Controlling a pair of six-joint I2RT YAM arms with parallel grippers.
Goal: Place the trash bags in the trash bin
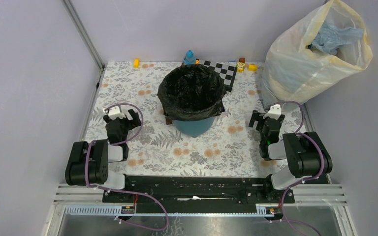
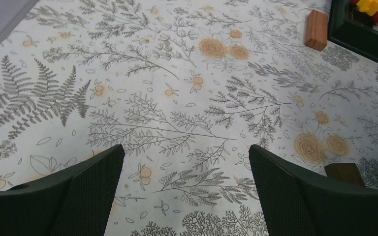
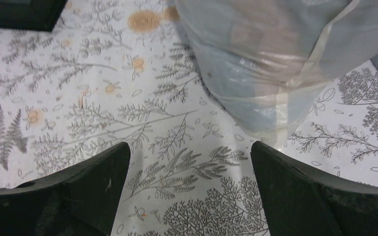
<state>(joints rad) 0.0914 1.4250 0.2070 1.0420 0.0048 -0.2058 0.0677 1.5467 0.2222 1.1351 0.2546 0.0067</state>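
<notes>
A glossy black trash bag [image 1: 193, 92] lines the teal-blue trash bin [image 1: 194, 127] at the table's middle, its film folded over the rim and hanging down the wall. My left gripper [image 1: 126, 116] is open and empty, left of the bin and apart from it. Its fingers [image 2: 86, 182] frame bare floral cloth in the left wrist view. My right gripper [image 1: 257, 119] is open and empty, right of the bin. Its fingers [image 3: 295, 187] frame cloth in the right wrist view.
A large translucent yellowish sack [image 1: 311, 53] with blue contents stands at the back right, and shows close ahead of my right gripper [image 3: 270, 64]. A checkerboard [image 1: 222, 71], small toys [image 1: 190, 56] and a wooden block [image 2: 316, 30] lie behind the bin. Grey walls close the sides.
</notes>
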